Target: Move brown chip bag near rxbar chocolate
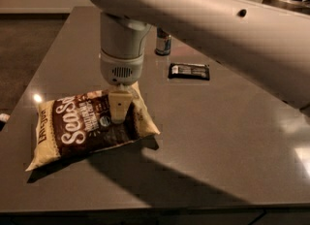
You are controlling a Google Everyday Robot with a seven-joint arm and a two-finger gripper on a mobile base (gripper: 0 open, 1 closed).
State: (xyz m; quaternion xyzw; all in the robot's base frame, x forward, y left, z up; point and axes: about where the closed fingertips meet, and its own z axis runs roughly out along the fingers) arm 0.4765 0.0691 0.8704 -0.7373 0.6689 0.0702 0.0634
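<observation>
One bag, one bar, and a can close behind

One gripper (119, 116) is down on the brown chip bag (72, 132), on its right part, in the lower left of the frame. The gripper stands half open and is closing; whether it has hold of the bag, I cannot tell – the wrist hides it from this side.

The bag lies on the bench (232, 151) with its front edge raised. The rxbar chocolate (189, 71) lies well apart from it, toward the upper middle of the frame.

What could go wrong, in my judgement:
- The bag is puffy and smooth, so a hold on the film alone may slip and the bag may drop short.
- Held off its middle, the bag may hang down and swing.
- A low carry could sweep the bag into the bar, or tip the slim can (163, 42) standing near the bar.

Count: one bag, one bar, one can, one gripper.
</observation>
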